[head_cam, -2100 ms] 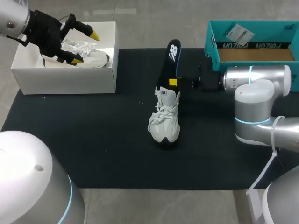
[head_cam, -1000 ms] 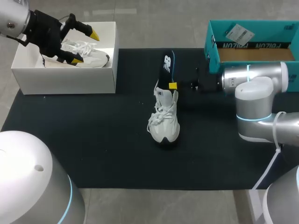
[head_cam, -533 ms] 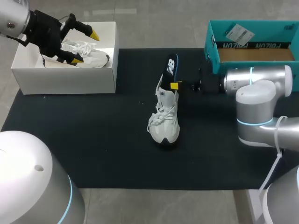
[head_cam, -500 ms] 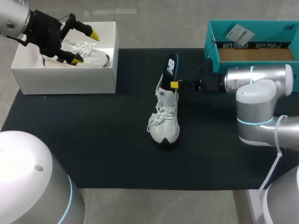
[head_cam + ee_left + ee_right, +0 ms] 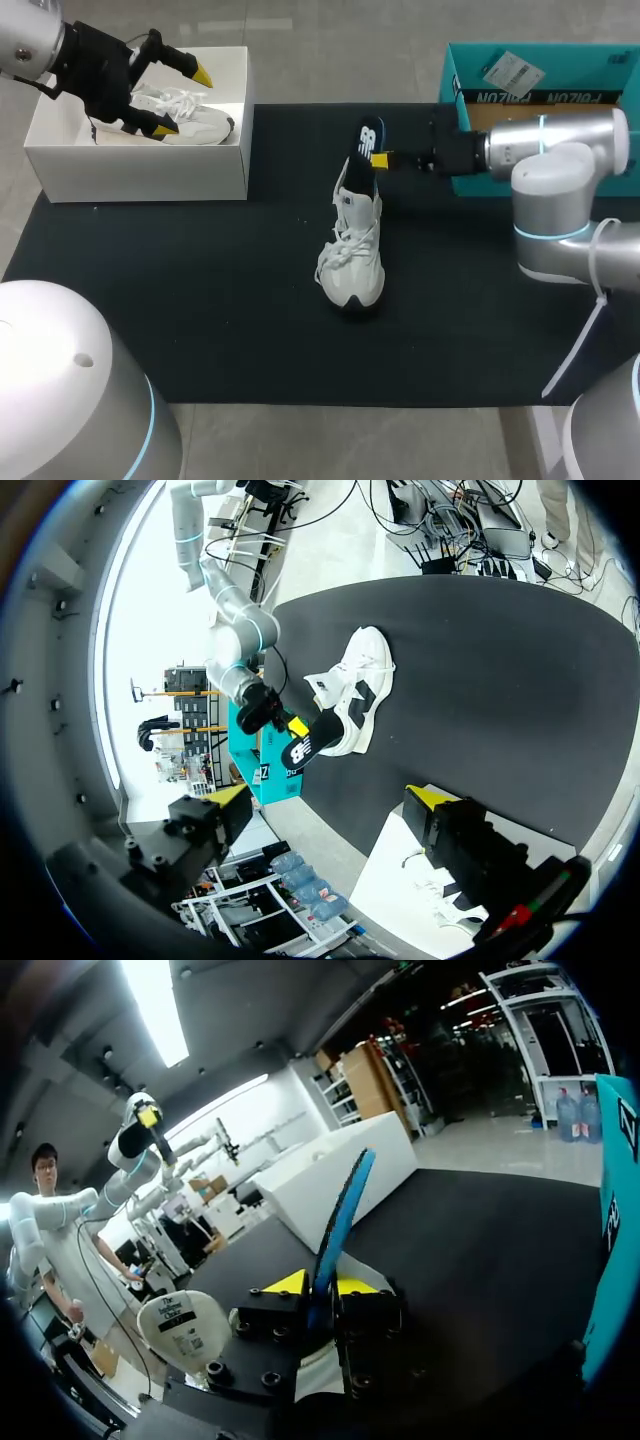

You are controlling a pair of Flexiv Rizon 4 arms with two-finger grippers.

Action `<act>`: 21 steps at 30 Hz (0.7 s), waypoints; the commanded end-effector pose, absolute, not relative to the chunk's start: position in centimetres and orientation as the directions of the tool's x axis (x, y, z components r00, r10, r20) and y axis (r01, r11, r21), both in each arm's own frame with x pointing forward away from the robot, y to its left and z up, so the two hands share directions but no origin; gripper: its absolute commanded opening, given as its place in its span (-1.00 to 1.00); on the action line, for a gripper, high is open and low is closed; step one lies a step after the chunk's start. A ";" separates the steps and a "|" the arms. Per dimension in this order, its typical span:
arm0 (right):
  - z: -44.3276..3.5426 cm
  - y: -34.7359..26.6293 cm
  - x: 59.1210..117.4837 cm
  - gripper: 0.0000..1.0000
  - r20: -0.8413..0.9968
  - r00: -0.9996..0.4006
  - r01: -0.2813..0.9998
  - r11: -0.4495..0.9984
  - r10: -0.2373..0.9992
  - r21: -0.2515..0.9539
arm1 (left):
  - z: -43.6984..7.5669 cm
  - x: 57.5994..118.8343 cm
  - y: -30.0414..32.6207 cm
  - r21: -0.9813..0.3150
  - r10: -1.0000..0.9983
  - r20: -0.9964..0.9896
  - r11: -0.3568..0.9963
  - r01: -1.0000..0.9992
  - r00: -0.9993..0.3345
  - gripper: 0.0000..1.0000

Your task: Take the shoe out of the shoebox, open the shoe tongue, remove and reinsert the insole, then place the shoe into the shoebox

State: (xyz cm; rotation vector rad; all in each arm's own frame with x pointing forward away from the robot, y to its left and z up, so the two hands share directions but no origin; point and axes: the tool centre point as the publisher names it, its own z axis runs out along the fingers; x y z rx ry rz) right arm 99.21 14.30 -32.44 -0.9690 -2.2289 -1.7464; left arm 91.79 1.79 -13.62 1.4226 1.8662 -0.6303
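Right jaws clamping insole (image 5: pixel 367 139), left jaws spread above white shoebox (image 5: pixel 140 172) holding shoe (image 5: pixel 192 121)

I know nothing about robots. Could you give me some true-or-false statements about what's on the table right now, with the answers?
1. The right gripper is shut on the insole. True.
2. The white shoe sits inside the teal box. False: it stands on the black mat, apart from the teal box.
3. A second white shoe lies in the white shoebox. True.
4. The left gripper is clamped on a shoe. False: it is open above the white shoebox and holds nothing.
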 end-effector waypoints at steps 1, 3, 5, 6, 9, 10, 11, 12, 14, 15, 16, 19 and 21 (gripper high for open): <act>-33.0 15.0 99.2 -1.00 0.493 -0.777 0.571 0.107 0.391 0.814 | -13.6 91.8 1.8 0.033 0.623 -0.766 0.280 0.959 -0.156 1.00; -33.3 15.1 98.8 -1.00 0.504 -0.771 0.580 0.105 0.389 0.808 | -13.6 91.8 1.8 0.033 0.623 -0.766 0.280 0.959 -0.156 1.00; -33.7 15.4 98.3 -1.00 0.516 -0.767 0.590 0.104 0.382 0.800 | -13.6 91.8 1.8 0.033 0.623 -0.766 0.280 0.959 -0.156 1.00; -33.9 15.6 98.0 -1.00 0.525 -0.763 0.598 0.104 0.378 0.795 | -13.6 91.8 1.8 0.033 0.623 -0.766 0.280 0.959 -0.156 1.00; -34.5 16.3 97.1 -1.00 0.549 -0.755 0.617 0.107 0.359 0.779 | -13.6 91.8 1.8 0.033 0.623 -0.766 0.280 0.959 -0.156 1.00; -34.7 16.5 96.8 -1.00 0.555 -0.752 0.622 0.103 0.357 0.776 | -13.6 91.8 1.8 0.033 0.623 -0.766 0.280 0.959 -0.156 1.00; -35.1 16.6 96.5 -1.00 0.563 -0.747 0.629 0.102 0.354 0.770 | -13.6 91.8 1.8 0.033 0.623 -0.766 0.280 0.959 -0.156 1.00; -35.3 16.6 96.2 -1.00 0.567 -0.744 0.633 0.102 0.353 0.767 | -13.6 91.8 1.8 0.033 0.623 -0.766 0.280 0.959 -0.156 1.00; -35.7 16.8 95.6 -1.00 0.576 -0.738 0.641 0.098 0.351 0.761 | -13.6 91.8 1.8 0.033 0.623 -0.766 0.280 0.959 -0.156 1.00; -35.7 16.8 95.3 -1.00 0.582 -0.734 0.646 0.095 0.350 0.758 | -13.6 91.8 1.8 0.033 0.623 -0.766 0.280 0.959 -0.156 1.00; -35.8 16.9 95.0 -1.00 0.585 -0.731 0.649 0.091 0.351 0.755 | -13.6 91.8 1.8 0.033 0.623 -0.766 0.280 0.959 -0.156 1.00; -36.0 17.0 94.3 -1.00 0.598 -0.722 0.660 0.090 0.349 0.746 | -13.6 91.8 1.8 0.033 0.623 -0.766 0.280 0.959 -0.156 1.00; -36.3 17.2 94.0 -1.00 0.608 -0.717 0.670 0.094 0.340 0.737 | -13.6 91.8 1.8 0.033 0.623 -0.766 0.280 0.959 -0.156 1.00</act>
